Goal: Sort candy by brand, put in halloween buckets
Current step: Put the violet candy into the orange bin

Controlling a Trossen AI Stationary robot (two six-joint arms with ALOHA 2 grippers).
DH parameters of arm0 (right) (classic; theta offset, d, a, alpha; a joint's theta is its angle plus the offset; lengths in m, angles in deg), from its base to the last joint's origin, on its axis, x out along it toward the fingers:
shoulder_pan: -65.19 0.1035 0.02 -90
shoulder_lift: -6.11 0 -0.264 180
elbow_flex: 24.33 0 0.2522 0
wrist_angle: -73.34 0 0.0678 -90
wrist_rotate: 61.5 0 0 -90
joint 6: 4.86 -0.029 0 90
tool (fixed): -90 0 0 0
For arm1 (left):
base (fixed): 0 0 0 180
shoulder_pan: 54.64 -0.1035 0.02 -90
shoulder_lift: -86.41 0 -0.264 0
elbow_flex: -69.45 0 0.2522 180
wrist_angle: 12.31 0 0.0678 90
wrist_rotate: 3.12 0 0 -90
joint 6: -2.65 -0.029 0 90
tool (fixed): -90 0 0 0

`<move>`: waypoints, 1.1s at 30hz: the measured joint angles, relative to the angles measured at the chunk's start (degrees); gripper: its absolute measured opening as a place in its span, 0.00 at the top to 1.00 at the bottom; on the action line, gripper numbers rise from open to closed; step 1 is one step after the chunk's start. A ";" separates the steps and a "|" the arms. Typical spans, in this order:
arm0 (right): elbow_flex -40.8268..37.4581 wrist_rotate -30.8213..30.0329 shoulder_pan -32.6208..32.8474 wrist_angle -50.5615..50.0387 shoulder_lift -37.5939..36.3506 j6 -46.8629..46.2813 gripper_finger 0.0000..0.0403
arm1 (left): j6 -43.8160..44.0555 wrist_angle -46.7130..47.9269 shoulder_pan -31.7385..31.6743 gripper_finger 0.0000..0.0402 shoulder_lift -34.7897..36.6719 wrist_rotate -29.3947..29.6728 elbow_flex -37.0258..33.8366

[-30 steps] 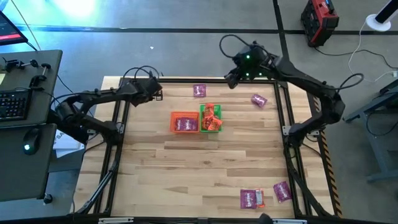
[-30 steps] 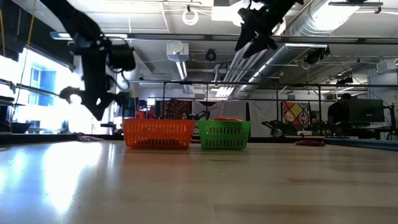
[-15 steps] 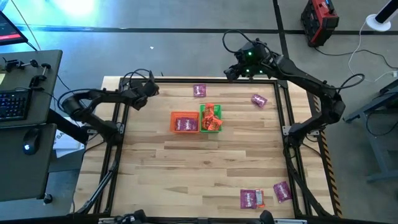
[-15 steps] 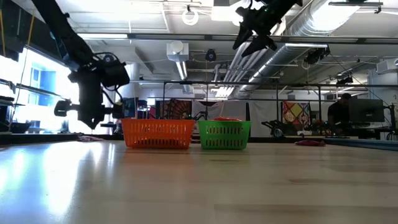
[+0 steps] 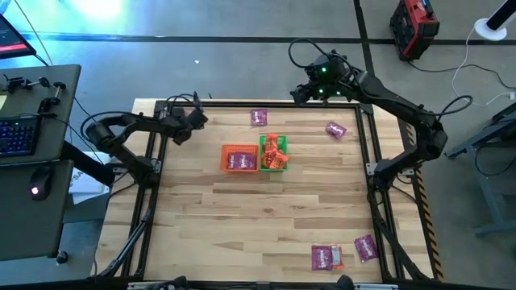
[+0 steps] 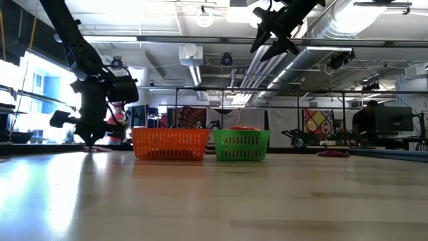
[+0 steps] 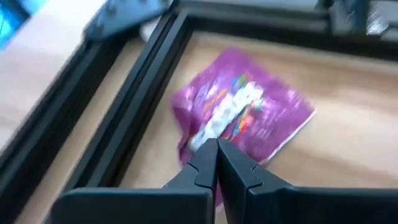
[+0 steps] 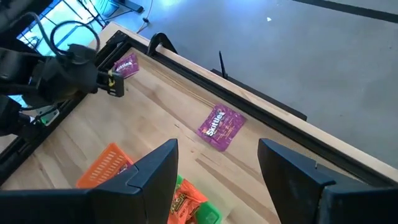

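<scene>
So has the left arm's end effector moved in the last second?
Yes. In the low view the left end effector has dropped from the air left of the orange bucket to the tabletop beside it, shut at a purple candy.

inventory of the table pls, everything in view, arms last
purple candy packets: five loose: one at the far edge, one far right, two near right, one at the far left corner under the left gripper; at least one more lies in the orange bucket
orange-red candy: a pile, count unclear, in the green bucket; one piece near right beside a purple packet
orange bucket: one, table middle
green bucket: one, touching the orange bucket's right side
table: one, pale wood, black frame
left gripper: shut, at the far left corner, over a purple packet
right gripper: open, raised above the far edge
</scene>
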 joint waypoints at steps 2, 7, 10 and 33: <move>0.00 0.00 0.29 -0.04 0.00 -0.44 0.46 | 1.46 0.57 0.72 1.00 -0.91 0.08 -0.02; 0.00 0.02 1.38 -0.11 0.00 -0.48 0.46 | 2.59 -0.55 2.18 1.00 -2.96 2.02 0.07; 0.00 0.02 2.10 -0.71 0.00 -0.46 0.46 | 5.82 0.12 3.52 1.00 -3.52 0.26 -0.17; 0.00 -0.01 3.26 -1.86 0.00 2.58 0.46 | 4.20 29.59 40.65 1.00 10.04 -22.40 -0.47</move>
